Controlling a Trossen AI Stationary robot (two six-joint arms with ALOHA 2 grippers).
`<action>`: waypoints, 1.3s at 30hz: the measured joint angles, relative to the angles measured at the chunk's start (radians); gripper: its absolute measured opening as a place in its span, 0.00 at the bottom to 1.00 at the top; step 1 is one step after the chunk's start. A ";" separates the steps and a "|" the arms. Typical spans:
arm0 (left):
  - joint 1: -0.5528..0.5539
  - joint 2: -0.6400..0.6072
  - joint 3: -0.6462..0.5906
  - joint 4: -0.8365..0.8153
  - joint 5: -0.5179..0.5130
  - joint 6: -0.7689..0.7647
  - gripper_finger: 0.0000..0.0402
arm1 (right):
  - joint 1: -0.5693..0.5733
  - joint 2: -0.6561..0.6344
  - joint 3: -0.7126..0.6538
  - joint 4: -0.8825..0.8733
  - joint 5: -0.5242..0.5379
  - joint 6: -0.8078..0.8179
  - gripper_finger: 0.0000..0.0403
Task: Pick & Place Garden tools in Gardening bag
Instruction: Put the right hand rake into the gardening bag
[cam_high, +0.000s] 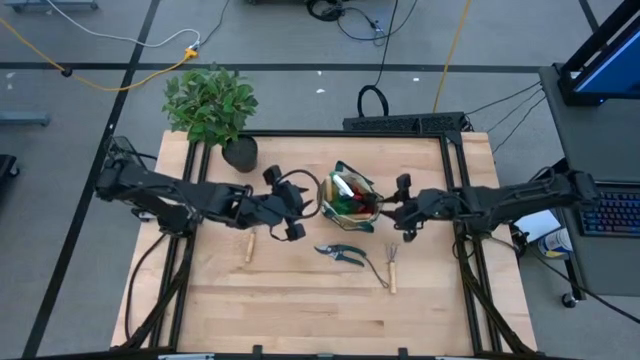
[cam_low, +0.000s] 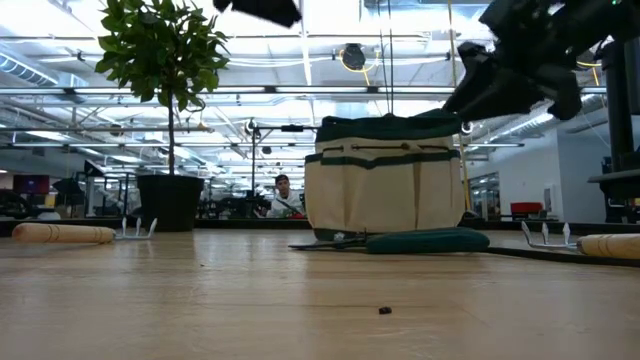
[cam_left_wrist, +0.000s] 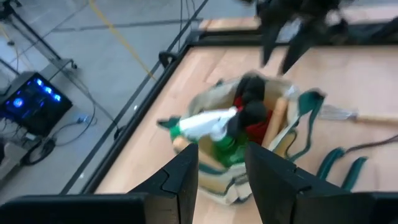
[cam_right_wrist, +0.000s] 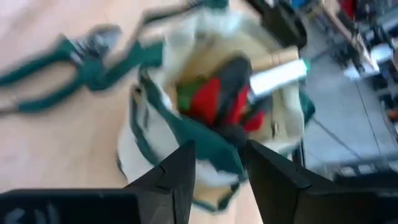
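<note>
Wooden table (cam_high: 300, 310) in an open workshop hall, with a potted plant (cam_high: 212, 105) at its far left corner. The bag (cam_high: 351, 200) stands upright at the table's centre, between the 2 grippers. It holds a black-and-red glove (cam_right_wrist: 217, 99), a white-and-green item (cam_left_wrist: 202, 124) and a wooden handle (cam_left_wrist: 275, 118).

Left gripper (cam_high: 287, 205): raised beside the bag's left side, fingers (cam_left_wrist: 180, 180) parted and empty in the left wrist view.

Right gripper (cam_high: 398, 208): raised beside the bag's right side, fingers (cam_right_wrist: 177, 171) parted and empty above the bag's rim in the right wrist view.

3 tools lie on the table outside the bag: green-handled shears (cam_high: 340, 253) just in front of it, a small fork (cam_high: 392, 267) with a wooden handle to the right of the shears, and another wooden-handled tool (cam_high: 250, 246) under the left arm. A person (cam_low: 283, 195) shows far behind the table in the low view.
</note>
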 joint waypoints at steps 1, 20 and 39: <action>0.006 0.000 -0.012 -0.001 0.000 -0.006 0.34 | 0.007 -0.002 0.000 0.011 -0.029 0.000 0.34; -0.025 -0.111 -0.027 -0.209 0.077 -0.161 0.34 | 0.183 0.050 0.000 0.136 -0.237 0.659 0.50; -0.073 -0.108 -0.028 -0.425 0.021 -0.339 0.34 | 0.439 0.220 -0.108 0.067 -0.239 1.801 0.49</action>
